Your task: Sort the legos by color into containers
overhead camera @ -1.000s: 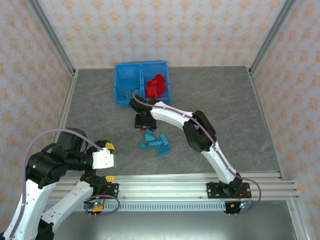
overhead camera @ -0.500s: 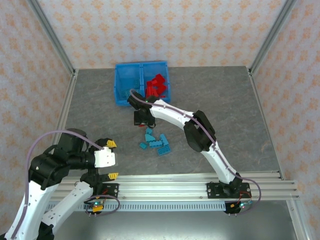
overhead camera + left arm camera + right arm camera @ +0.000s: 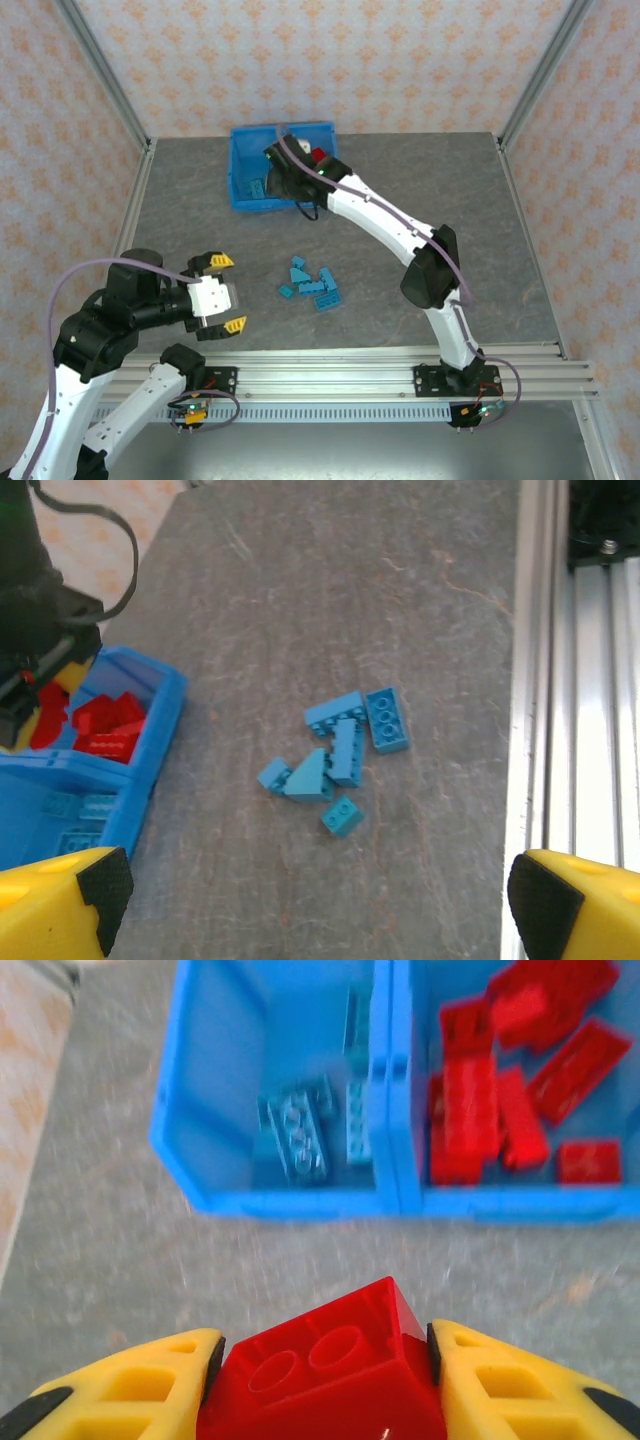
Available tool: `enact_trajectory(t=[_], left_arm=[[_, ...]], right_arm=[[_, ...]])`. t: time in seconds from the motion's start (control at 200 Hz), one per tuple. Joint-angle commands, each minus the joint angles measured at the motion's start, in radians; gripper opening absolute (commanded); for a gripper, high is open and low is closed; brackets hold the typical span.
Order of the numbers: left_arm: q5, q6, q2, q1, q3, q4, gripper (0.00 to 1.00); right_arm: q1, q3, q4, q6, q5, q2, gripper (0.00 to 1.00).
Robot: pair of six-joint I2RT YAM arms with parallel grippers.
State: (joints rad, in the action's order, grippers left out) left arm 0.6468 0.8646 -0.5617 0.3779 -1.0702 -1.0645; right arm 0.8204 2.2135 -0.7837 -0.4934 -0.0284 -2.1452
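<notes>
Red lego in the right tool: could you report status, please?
Right tool shut on red lego, at the bin. Left tool open. Blue legos loose on table. Nothing blocking.

Six blue legos [image 3: 347, 752] lie loose, about three more binned (left compartment [image 3: 250, 1030]), one red brick [image 3: 330, 1370] held.

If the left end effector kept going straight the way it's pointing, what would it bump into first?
Most likely the loose blue bricks on the table, which lie ahead between the open fingers of the left end effector. Depth is unclear, so it might touch bare table just before them.
</notes>
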Motion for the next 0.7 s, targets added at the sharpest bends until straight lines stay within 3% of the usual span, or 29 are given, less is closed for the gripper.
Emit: enact_trajectory(t=[0.0,0.245,0.48,0.636,0.696], left_arm=[[-0.054,-0.073,-0.027,0.004,-0.001,0.088,1.00],[-0.066,-0.115,-0.038,0.004,0.009,0.098,1.00],[-0.142,-0.246,-0.039,0.004,0.057,0.153,1.00],[-0.155,-0.247,-0.063,0.004,0.072,0.174,1.00],[-0.166,-0.242,-0.077,0.004,0.070,0.175,1.00]], right_arm=[[-0.065,0.105,0.071,0.032,-0.083,-0.074,0.39],[-0.145,0.378,0.161,0.079,-0.098,-0.335,0.39],[-0.197,0.425,0.430,0.088,0.035,-0.491,0.38],[-0.218,0.551,0.503,0.060,0.007,-0.598,0.39],[-0.227,0.555,0.527,0.041,-0.007,-0.605,0.44]])
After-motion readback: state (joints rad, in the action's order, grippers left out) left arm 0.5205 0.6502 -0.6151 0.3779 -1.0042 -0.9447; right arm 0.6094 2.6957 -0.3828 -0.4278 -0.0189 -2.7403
